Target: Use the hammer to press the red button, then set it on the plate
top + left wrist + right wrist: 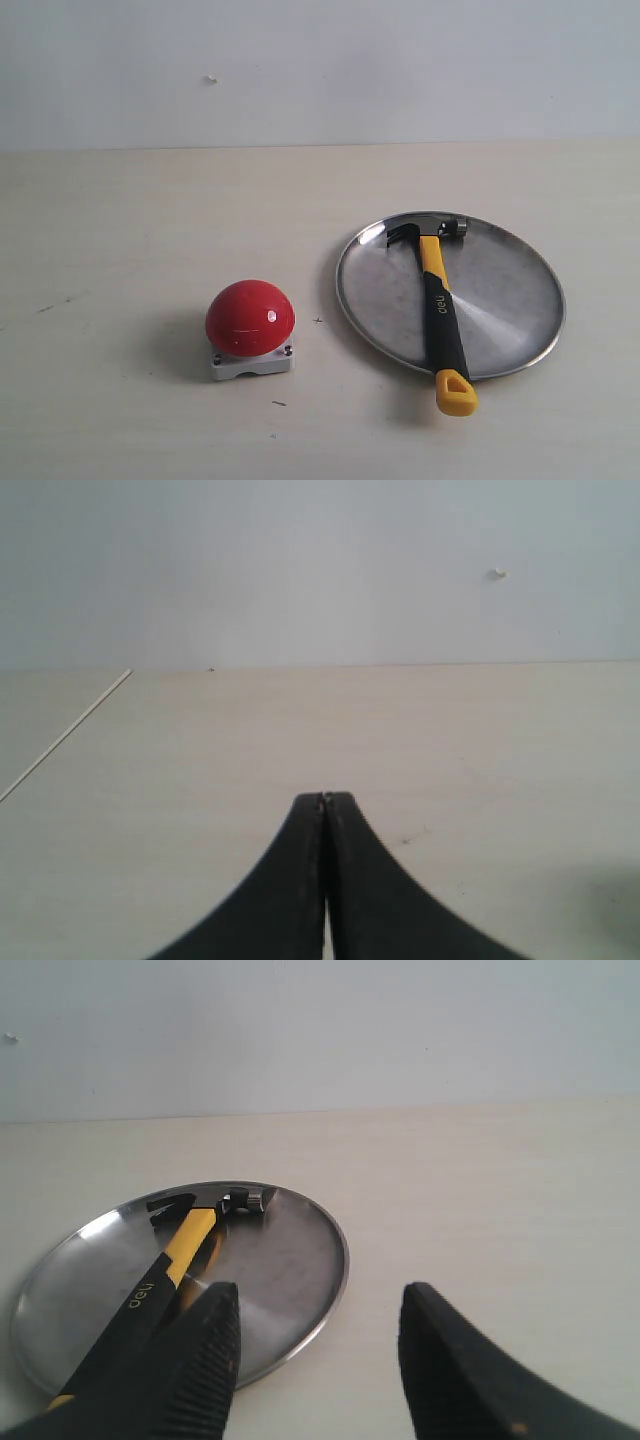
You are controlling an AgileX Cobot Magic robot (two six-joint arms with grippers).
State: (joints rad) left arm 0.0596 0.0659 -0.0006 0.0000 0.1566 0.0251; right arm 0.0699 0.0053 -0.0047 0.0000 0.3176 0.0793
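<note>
the red dome button stands on the pale table, left of the round silver metal plate and apart from it. the yellow-and-black claw hammer lies across the plate, head by the far rim, handle end overhanging the near rim.

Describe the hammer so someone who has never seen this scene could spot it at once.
On the pale table, find the silver plate, to the right of the red button in the exterior view. The hammer lies across it, dark head by the far rim, yellow end overhanging the near rim. Nothing else has a yellow-and-black handle.
</note>
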